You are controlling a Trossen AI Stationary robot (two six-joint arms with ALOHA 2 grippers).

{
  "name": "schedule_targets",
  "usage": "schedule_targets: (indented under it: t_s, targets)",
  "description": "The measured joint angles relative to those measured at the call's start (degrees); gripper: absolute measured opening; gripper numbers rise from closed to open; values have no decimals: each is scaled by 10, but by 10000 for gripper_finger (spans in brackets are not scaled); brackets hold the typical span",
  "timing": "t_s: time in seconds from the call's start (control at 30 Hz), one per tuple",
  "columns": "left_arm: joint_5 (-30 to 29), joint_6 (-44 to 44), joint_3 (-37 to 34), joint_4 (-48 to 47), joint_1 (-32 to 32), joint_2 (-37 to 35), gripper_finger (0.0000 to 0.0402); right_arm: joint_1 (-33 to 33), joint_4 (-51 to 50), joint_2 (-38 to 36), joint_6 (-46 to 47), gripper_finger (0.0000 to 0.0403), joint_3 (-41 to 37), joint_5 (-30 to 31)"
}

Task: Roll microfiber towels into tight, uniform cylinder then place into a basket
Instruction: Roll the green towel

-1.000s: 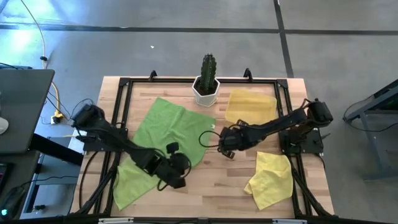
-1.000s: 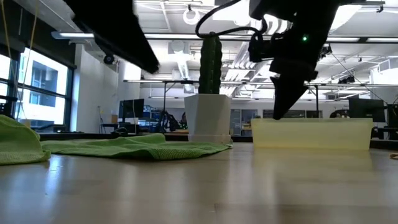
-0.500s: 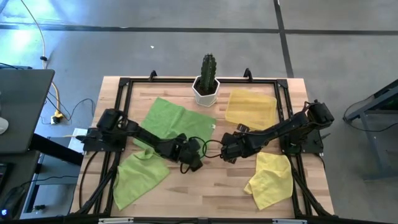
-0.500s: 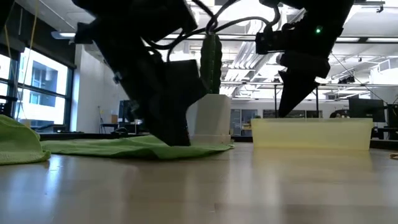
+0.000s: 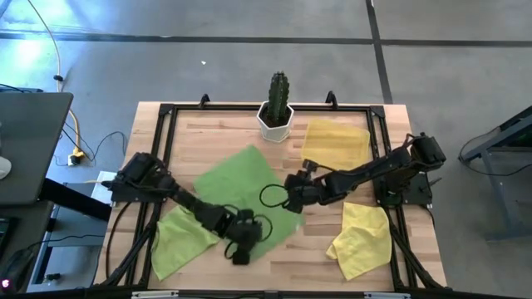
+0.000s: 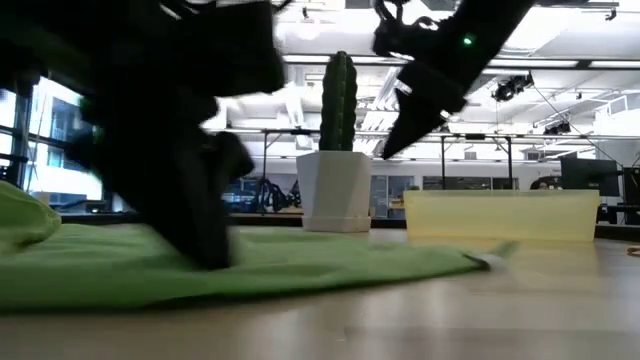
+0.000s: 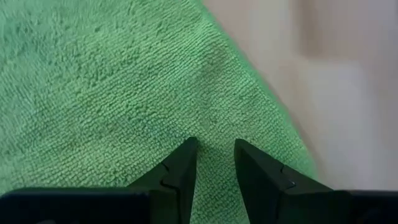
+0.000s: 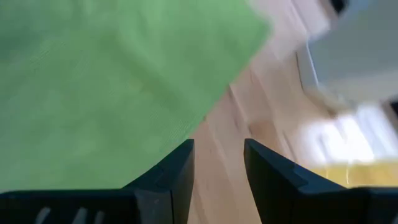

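A lime-green towel (image 5: 249, 199) lies spread flat at the table's middle. My left gripper (image 5: 241, 252) points steeply down onto its near corner, its fingers a little apart. My right gripper (image 5: 291, 195) hangs open above the towel's right edge (image 8: 205, 112), clear of the table in the low view (image 6: 392, 150). A second green towel (image 5: 179, 237) lies crumpled at the near left. A yellow towel (image 5: 362, 241) lies at the near right. The pale yellow basket (image 5: 335, 143) stands at the far right. My left gripper sets its two fingertips (image 7: 186, 163) down on the spread green towel beside its edge (image 7: 267, 124), at the near corner. The fingers come from above, slanting steeply down. No fold of cloth rises between them, and the towel lies flat on the table.
A cactus in a white pot (image 5: 276, 120) stands at the far middle, just beyond the spread towel. A black frame (image 5: 162, 112) runs round the tabletop. Bare wood (image 5: 312, 253) shows between the spread towel and the yellow one.
My left gripper has come a little toward the near edge and sunk onto the spread green towel, tipping steeper. That towel has slid toward the near right, away from the cactus pot, and lies flatter. My right gripper has turned at the wrist and shifted slightly left.
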Motion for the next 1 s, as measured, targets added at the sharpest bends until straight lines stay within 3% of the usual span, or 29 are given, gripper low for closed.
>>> schedule_targets:
  t_s: [0.17, 0.4, 0.63, 0.87, 1.0]
  targets:
    - [56, 0, 0, -32, -32, -1, 99, -13, 82, 0, -55, 133, 0, -12]
    - [39, 23, 10, -68, -40, -36, 99, -30, 183, 44, -76, 133, 0, -80]
    - [39, -25, 14, -92, -47, -119, 99, -54, 254, 120, -116, 133, -1, -89]
    - [35, -60, 16, -105, -61, -177, 99, -94, 270, 171, -114, 133, -1, -131]
    - [33, -60, 18, -108, -68, -189, 99, -110, 232, 173, -108, 133, -1, -149]
